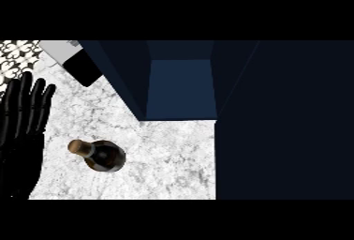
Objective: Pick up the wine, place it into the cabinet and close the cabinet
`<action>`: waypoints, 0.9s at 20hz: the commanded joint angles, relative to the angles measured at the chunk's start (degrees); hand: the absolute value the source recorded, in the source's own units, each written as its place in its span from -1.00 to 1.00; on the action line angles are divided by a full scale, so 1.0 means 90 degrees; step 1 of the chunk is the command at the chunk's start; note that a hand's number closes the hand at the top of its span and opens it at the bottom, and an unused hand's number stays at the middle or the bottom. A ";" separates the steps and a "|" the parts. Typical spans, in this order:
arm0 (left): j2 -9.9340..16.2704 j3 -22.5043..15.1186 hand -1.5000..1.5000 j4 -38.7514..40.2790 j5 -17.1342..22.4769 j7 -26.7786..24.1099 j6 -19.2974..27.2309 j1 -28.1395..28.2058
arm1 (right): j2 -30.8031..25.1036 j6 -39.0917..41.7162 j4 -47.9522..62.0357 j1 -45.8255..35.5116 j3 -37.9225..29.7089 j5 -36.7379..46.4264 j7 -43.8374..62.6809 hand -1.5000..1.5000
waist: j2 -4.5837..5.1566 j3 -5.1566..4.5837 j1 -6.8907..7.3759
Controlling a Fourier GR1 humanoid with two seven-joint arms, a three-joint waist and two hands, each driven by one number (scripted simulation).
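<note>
Nothing had been done yet: the wine stood ungrasped on the surface, just right of the left hand, whose fingers were straight. The cabinet, farther right, gaped open.

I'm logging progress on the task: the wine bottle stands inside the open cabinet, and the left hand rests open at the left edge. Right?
Not quite. The head view shows the wine bottle on the marble counter, outside the open cabinet. The left hand does rest open at the left edge.
</note>
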 commanded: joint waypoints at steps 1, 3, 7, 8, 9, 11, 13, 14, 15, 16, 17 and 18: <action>0.0100 0.0136 -1.00 0.0226 0.0389 0.0310 -0.0228 -0.0462 | 0.0045 -0.0062 -0.0351 0.0018 0.0101 0.0104 0.0423 -1.00 | -0.0203 0.0014 0.0091; 0.0197 0.0289 -1.00 0.0021 0.1248 -0.0217 -0.0881 0.0266 | 0.0100 0.0075 -0.0349 0.0540 0.0201 0.0155 -0.0186 -1.00 | -0.0210 0.0012 0.0115; -0.0271 -0.0169 -1.00 0.0579 0.2601 0.0619 -0.1243 0.0484 | 0.0142 0.0791 -0.0481 0.0802 0.0969 -0.0729 0.0313 -1.00 | -0.0167 0.0000 0.0171; -0.0273 -0.0175 -1.00 0.0446 0.2761 0.0886 -0.1165 0.0405 | 0.0118 0.0827 -0.0700 0.0798 0.0976 -0.0909 0.0539 -1.00 | -0.0208 0.0009 0.0125; -0.0200 -0.0106 -1.00 0.0057 0.3075 0.1231 -0.1155 0.0639 | 0.0047 0.0910 -0.1033 0.1158 0.1104 -0.0946 0.0688 -1.00 | -0.0268 0.0012 0.0131; -0.0010 0.0026 -1.00 -0.0361 0.3474 0.1681 -0.1118 0.0775 | -0.0212 0.1128 -0.1542 0.1485 0.0900 -0.1456 0.1008 -1.00 | -0.0256 0.0017 0.0106; 0.0180 0.0299 -1.00 -0.0852 0.3916 0.2083 -0.1004 0.0938 | -0.0213 0.1040 -0.2185 0.1925 0.1090 -0.1466 0.1325 -1.00 | -0.0253 0.0015 0.0105; 0.0241 0.0430 -1.00 -0.0947 0.4148 0.2165 -0.1024 0.0961 | -0.0198 0.0818 -0.2293 0.1429 0.1067 -0.1403 0.1757 -1.00 | -0.0227 0.0011 0.0146; 0.0396 0.0695 -1.00 -0.1196 0.4430 0.2607 -0.0667 0.0587 | -0.0189 0.0879 -0.2544 0.1760 0.1044 -0.1693 0.1753 -1.00 | -0.0231 0.0016 0.0107; 0.0396 0.0539 -1.00 -0.1865 0.4424 0.2987 -0.0377 0.0833 | -0.0039 0.0697 -0.2569 0.1737 0.1304 -0.1216 0.1679 -1.00 | -0.0235 0.0017 0.0140; 0.0655 0.1030 -1.00 -0.1946 0.4975 0.3107 -0.0501 0.0920 | -0.0145 0.0678 -0.2938 0.1807 0.1234 -0.1402 0.1973 -1.00 | -0.0241 0.0013 0.0149; 0.0642 0.0950 -1.00 -0.1916 0.4743 0.3357 -0.0052 0.0579 | -0.0240 0.0865 -0.2774 0.1790 0.1082 -0.1700 0.1959 -1.00 | -0.0221 0.0018 0.0111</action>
